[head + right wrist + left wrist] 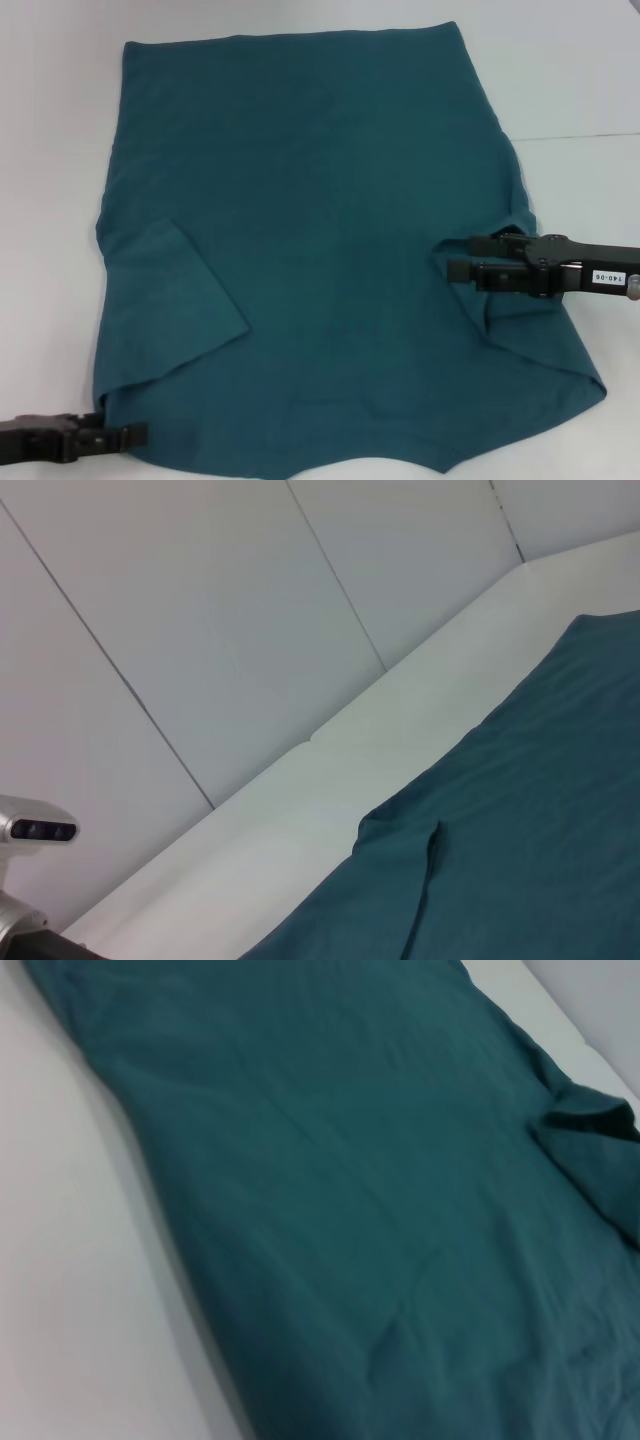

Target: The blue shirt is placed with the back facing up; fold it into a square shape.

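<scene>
Shirt (pixel 320 230): spread flat on the white table (pixel 50 200), plain side up.
Done: both sleeves look folded inward.
Left: body folds to a square.
Left gripper (pixel 135 434): at near-left hem corner, whether it holds cloth can't be told.
Right gripper (pixel 447 257): over right sleeve, fingers wide open, nothing pinched.

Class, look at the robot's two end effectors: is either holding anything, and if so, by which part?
The right one is holding nothing; for the left one, it cannot be told. The right end effector lies over the blue shirt near its right sleeve; the left end effector sits at the near left corner. No grip shows.
</scene>
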### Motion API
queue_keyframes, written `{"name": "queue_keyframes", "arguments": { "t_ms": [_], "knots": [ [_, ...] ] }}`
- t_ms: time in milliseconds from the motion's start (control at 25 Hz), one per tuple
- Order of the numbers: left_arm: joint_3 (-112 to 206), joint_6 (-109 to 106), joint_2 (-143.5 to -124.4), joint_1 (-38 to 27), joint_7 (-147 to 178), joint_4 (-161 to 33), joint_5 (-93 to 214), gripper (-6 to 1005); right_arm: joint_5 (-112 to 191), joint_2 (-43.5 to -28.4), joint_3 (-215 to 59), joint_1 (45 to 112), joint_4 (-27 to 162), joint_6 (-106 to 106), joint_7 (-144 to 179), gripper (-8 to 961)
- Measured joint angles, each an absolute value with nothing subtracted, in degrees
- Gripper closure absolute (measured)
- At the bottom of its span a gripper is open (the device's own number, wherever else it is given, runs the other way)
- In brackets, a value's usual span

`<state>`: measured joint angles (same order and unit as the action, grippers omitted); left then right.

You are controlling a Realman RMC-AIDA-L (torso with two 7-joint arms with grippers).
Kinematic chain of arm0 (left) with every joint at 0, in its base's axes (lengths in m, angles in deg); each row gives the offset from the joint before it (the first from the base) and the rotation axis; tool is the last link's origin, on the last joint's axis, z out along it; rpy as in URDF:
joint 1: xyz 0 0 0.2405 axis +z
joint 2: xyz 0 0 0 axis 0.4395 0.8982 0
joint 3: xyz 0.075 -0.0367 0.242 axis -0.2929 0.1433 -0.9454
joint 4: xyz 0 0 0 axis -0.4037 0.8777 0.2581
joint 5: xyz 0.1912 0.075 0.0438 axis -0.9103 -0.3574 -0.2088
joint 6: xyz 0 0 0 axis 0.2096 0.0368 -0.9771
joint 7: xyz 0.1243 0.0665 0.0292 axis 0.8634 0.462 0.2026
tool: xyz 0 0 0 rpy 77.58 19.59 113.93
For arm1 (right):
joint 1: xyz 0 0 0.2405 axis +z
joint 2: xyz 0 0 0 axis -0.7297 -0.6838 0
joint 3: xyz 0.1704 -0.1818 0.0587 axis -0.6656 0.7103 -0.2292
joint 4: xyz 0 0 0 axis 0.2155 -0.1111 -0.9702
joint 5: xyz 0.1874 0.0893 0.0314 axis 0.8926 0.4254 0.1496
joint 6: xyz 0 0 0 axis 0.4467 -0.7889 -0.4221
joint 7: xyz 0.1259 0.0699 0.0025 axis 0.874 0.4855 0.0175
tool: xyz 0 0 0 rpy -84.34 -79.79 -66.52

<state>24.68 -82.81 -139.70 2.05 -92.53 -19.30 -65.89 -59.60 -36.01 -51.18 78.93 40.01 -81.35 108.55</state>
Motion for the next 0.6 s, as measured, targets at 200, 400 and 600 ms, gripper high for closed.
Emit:
{"name": "queue_keyframes", "arguments": {
  "t_ms": [200,400,600],
  "knots": [
    [23.6,-83.7,-139.7,0.8,-92.5,-20.4,-65.6,142,-59.6,-35.95,-51.4,78.8,40.0,-81.8,108.6,26],
    [23.5,-86.0,-139.61,-0.3,-92.4,-20.4,-65.4,143,-59.6,-35.91,-51.9,78.6,39.9,-82.0,108.6,26],
    [22.9,-87.7,-139.48,-0.9,-92.4,-20.5,-65.4,143,-59.6,-35.89,-52.1,78.4,39.9,-82.0,108.5,27]
  ]
}}
